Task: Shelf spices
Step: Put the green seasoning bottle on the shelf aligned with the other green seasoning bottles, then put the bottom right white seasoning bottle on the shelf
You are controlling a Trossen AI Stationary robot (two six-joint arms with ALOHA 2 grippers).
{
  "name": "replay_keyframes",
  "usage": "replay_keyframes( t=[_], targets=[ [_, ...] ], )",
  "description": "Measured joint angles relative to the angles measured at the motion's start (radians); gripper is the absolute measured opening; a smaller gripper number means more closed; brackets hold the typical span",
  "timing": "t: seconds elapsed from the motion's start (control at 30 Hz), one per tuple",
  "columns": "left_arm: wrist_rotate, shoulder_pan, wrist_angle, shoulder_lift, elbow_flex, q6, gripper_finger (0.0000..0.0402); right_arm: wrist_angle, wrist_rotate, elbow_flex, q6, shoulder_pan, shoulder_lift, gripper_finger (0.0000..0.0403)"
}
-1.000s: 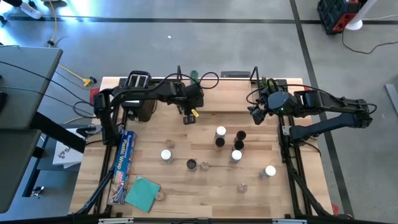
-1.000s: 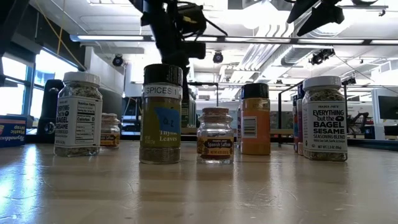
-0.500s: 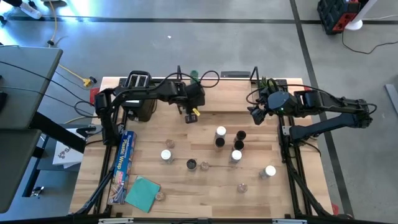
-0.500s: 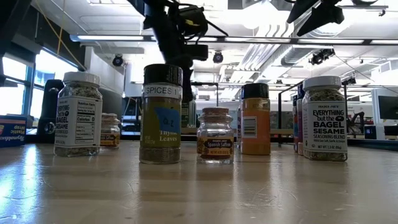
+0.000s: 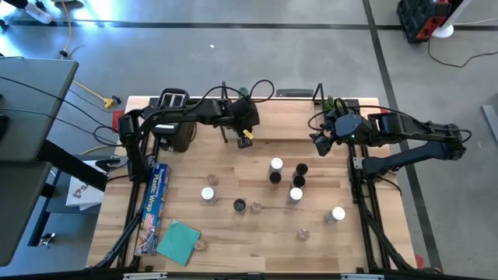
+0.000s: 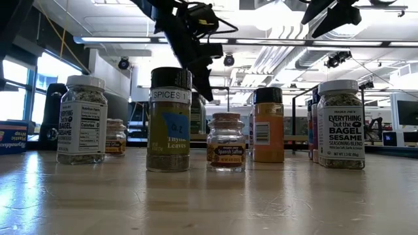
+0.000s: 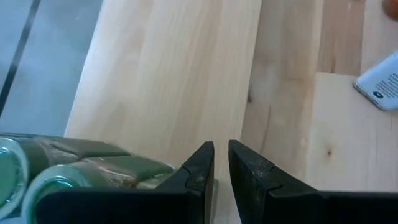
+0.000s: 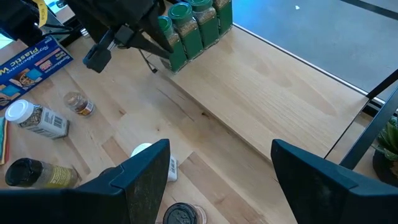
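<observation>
The spices are small jars. Several stand loose on the table (image 5: 276, 165) (image 6: 170, 119), and green-topped ones (image 8: 193, 22) (image 7: 62, 171) stand in a row at the left end of the shelf (image 5: 284, 128) (image 8: 280, 81). My left gripper (image 5: 247, 141) (image 7: 221, 163) hangs over the shelf's front edge just beside those green jars. It slants down, its fingers are shut, and nothing is between them. My right gripper (image 5: 317, 141) (image 8: 233, 180) waits open, raised above the shelf's right end.
A black-and-silver toaster (image 5: 175, 117) stands at the far left. A plastic-wrap box (image 5: 154, 206) and a teal cloth (image 5: 179, 241) lie near the left edge. A small plant (image 5: 334, 103) sits at the far right. Bare shelf board (image 7: 174, 74) stretches right of the green jars.
My left gripper has tipped up from a steep downward slant to a flatter one, its fingertips swinging toward the table's far edge and the shelf. Its fingers stay shut. The jars have not moved.
</observation>
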Motion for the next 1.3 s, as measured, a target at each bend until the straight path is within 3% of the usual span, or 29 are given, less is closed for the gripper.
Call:
replay_keyframes(
  t=[0.2,0.37,0.5,0.6,0.8,0.93,1.07,1.2,1.3],
  targets=[
    [-0.003,-0.012,-0.033,0.001,0.074,0.0,0.0044,0.0,-0.001,0.0,0.0,0.0,0.0,0.0275],
    [-0.005,-0.039,-0.154,-0.003,0.215,0.0,0.0044,0.0,0.0,0.0,0.0,0.0,0.0,0.0275],
    [-0.064,-0.07,-0.254,-0.036,0.327,-0.024,0.0044,0.0,-0.018,0.0,-0.003,0.0,0.001,0.0275],
    [-0.117,-0.092,-0.34,-0.077,0.392,-0.065,0.0044,0.005,-0.109,0.001,-0.067,-0.001,0.018,0.0275],
    [-0.195,-0.137,-0.463,-0.208,0.412,-0.234,0.0044,0.107,-0.418,0.001,-0.368,0.0,0.138,0.0275],
    [-0.234,-0.173,-0.568,-0.284,0.412,-0.357,0.0044,0.176,-0.487,0.001,-0.493,-0.002,0.253,0.0275],
    [-0.292,-0.224,-0.689,-0.34,0.412,-0.474,0.0044,0.221,-0.506,0.011,-0.45,-0.008,0.37,0.0275],
    [-0.363,-0.291,-0.819,-0.374,0.412,-0.58,0.0044,0.135,-0.662,0.096,-0.343,-0.008,0.458,0.0275],
    [-0.417,-0.341,-0.897,-0.389,0.411,-0.635,0.0044,0.045,-0.755,0.146,-0.382,0.044,0.482,0.0275]
  ],
)
